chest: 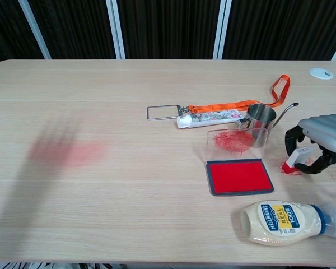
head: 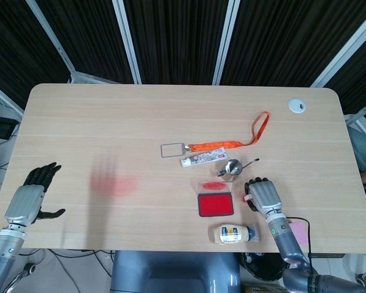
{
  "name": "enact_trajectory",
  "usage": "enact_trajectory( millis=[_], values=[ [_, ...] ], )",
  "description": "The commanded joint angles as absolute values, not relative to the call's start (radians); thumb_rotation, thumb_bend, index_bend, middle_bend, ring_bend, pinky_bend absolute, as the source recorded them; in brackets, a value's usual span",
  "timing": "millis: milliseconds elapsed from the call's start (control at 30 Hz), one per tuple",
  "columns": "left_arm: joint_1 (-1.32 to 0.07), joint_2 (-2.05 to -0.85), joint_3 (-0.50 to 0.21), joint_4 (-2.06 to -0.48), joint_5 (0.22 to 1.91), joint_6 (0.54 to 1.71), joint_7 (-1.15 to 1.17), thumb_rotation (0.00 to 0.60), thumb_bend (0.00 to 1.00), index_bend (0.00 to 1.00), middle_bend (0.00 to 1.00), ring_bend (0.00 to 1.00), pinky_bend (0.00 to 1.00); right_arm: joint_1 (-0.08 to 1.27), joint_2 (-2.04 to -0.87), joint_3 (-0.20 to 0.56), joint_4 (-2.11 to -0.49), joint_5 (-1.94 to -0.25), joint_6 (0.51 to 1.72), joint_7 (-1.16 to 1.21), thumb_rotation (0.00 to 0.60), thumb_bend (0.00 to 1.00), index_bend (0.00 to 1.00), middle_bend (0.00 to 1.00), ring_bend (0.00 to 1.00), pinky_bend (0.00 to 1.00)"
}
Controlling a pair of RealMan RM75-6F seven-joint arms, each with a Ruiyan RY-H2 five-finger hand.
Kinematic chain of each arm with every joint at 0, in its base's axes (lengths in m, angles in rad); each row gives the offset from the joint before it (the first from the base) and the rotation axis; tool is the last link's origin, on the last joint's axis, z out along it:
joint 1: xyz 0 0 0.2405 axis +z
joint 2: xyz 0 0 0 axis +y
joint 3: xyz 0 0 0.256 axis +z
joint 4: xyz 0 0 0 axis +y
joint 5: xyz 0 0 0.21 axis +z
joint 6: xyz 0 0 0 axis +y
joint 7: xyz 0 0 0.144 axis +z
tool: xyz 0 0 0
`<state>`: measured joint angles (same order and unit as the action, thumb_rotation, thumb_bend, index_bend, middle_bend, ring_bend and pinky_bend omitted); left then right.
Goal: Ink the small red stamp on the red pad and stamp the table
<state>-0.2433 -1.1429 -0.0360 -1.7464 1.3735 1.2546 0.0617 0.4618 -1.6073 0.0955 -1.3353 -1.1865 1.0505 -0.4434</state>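
Presently catalogued, from the working hand outward.

Right hand (chest: pixel 323 141): at the table's right near edge, fingers curled around the small red stamp (chest: pixel 296 159), which it grips; also seen from the head view (head: pixel 264 195).

Small red stamp: white body with a red base, tilted, its base on or just at the table (chest: pixel 129 185) surface over a red ink smear (chest: pixel 288 168). Whether the base presses flat cannot be told.

Red pad (chest: pixel 238 176): just left of the stamp, apart from it, lying open and flat in a dark frame. Its clear lid (chest: pixel 233 142) stands up at the far edge, smeared red inside.

Metal cup (chest: pixel 261 120): just behind the lid, upright, with a thin handle pointing right.

Tube (chest: pixel 210 118): lying on its side left of the cup, printed pattern, white cap to the left.

Orange lanyard (chest: pixel 243 102): stretched behind the tube, ending at a clear badge holder (chest: pixel 163 112) on the left.

Mayonnaise bottle (chest: pixel 284 222): on its side near the front edge, in front of the pad, blue cap pointing right.

Red stain (chest: pixel 67 150): broad, faint patch on the table's left half, well apart from the pad.

Left hand (head: pixel 32 196): at the table's left near edge in the head view, fingers spread, holding nothing.

White grommet (head: pixel 297 105): far right corner of the table.
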Motion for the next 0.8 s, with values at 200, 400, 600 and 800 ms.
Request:
enact_trajectory(
  millis=[200, 400, 600, 800],
  values=[
    [-0.244, -1.142, -0.037, -1.747, 1.371, 1.255, 0.062, 0.600, 0.00, 0.00, 0.00, 0.00, 0.00, 0.463, -1.611, 0.094, -1.333, -1.178, 1.049, -0.449, 0.600, 0.41, 0.52, 0.41, 0.32, 0.36],
    [-0.244, -1.143, -0.036, -1.746, 1.372, 1.255, 0.062, 0.600, 0.00, 0.00, 0.00, 0.00, 0.00, 0.464, -1.614, 0.091, -1.331, -1.179, 1.050, -0.453, 0.600, 0.42, 0.53, 0.43, 0.32, 0.36],
    [-0.244, -1.143, -0.037, -1.746, 1.370, 1.256, 0.062, 0.600, 0.00, 0.00, 0.00, 0.00, 0.00, 0.465, -1.619, 0.089, -1.325, -1.184, 1.056, -0.454, 0.600, 0.52, 0.66, 0.55, 0.36, 0.36],
    [-0.244, -1.144, -0.038, -1.745, 1.369, 1.256, 0.063, 0.600, 0.00, 0.00, 0.00, 0.00, 0.00, 0.462, -1.617, 0.087, -1.324, -1.197, 1.067, -0.443, 0.600, 0.56, 0.71, 0.61, 0.39, 0.37]
  ],
)
